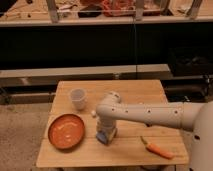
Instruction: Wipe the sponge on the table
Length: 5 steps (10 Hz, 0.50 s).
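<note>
The table [135, 92] is small, with a pale plank top. My arm reaches in from the right, and its gripper [106, 134] points down at the table's front middle. The light-blue sponge [102, 138] shows at the gripper's tip, pressed against the tabletop with the gripper part open. Most of the sponge is hidden by the gripper.
An orange plate [66, 131] lies just left of the gripper. A white cup [77, 98] stands at the back left, with a small white object [93, 113] near it. A carrot [157, 148] lies at the front right. Dark shelving stands behind the table.
</note>
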{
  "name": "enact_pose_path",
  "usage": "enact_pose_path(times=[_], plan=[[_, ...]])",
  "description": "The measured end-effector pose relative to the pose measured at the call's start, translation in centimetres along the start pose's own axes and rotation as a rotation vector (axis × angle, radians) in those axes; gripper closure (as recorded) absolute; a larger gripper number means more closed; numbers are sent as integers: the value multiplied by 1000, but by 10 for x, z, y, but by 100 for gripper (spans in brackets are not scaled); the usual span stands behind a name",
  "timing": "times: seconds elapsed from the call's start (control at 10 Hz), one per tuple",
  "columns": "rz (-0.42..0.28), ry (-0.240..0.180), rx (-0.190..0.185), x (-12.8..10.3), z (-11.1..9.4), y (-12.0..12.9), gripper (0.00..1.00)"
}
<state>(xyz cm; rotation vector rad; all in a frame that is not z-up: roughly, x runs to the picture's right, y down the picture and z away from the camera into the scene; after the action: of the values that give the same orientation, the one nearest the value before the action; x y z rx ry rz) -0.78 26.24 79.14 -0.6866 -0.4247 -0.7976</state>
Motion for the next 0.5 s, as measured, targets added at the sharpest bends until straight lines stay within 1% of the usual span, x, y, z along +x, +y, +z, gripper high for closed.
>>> enact_pose_path(times=[0.3, 0.5], plan=[[2, 7, -2, -13, 7, 3, 46], [25, 8, 9, -16, 10, 15, 46]])
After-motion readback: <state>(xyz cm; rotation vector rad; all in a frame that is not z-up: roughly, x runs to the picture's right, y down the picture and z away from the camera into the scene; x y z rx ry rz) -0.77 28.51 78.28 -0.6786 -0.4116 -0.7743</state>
